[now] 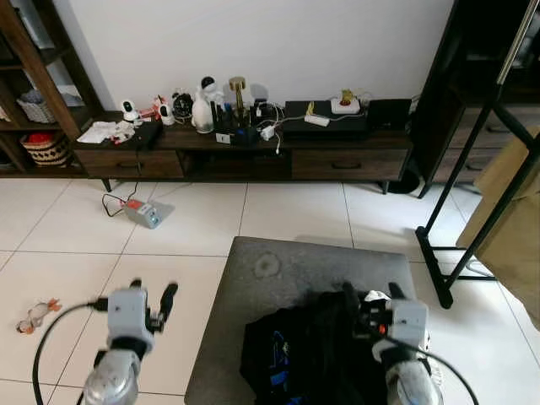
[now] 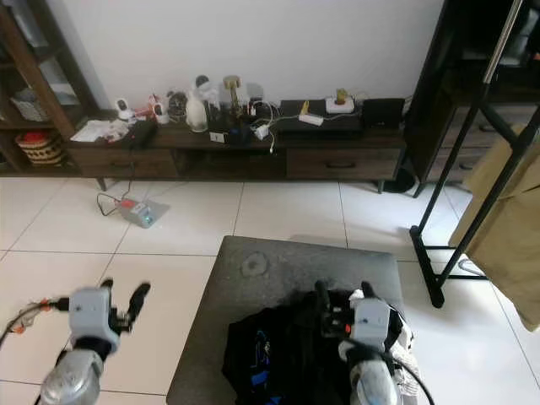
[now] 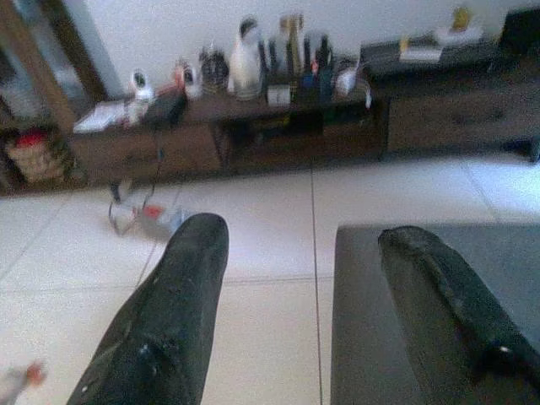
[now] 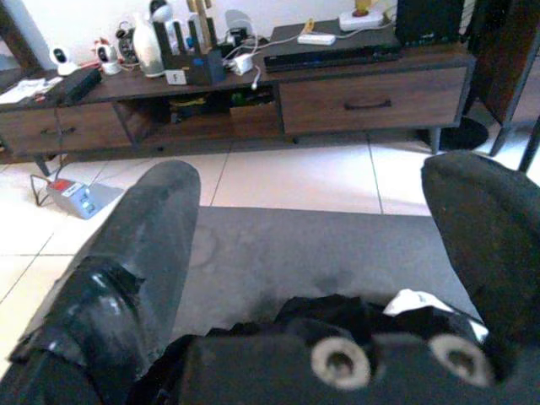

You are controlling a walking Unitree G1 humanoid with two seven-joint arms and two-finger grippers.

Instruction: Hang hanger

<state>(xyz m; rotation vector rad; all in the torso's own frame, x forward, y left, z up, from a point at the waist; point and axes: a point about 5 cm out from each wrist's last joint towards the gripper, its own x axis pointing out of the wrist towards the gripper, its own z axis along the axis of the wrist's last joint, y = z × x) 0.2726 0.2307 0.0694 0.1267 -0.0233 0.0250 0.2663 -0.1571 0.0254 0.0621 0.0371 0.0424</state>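
right gripper [image 4: 312, 253] hovers spread-fingered over the black garment [image 1: 304, 354] on the grey ottoman [image 1: 278, 261], likely seeking its hanger; left gripper [image 3: 304, 287] gapes empty over floor.

From the head we look forward and down across a white tiled floor [image 1: 278, 215] to a low media console [image 1: 253, 143] against the far wall, with a grey ottoman [image 1: 278, 266] close below us; our two eye views share all of this, slightly offset. From the left wrist we look low along the left gripper [image 3: 299, 287] toward the same console. From the right wrist we sit just above the ottoman, facing the console past the right gripper [image 4: 329, 253].
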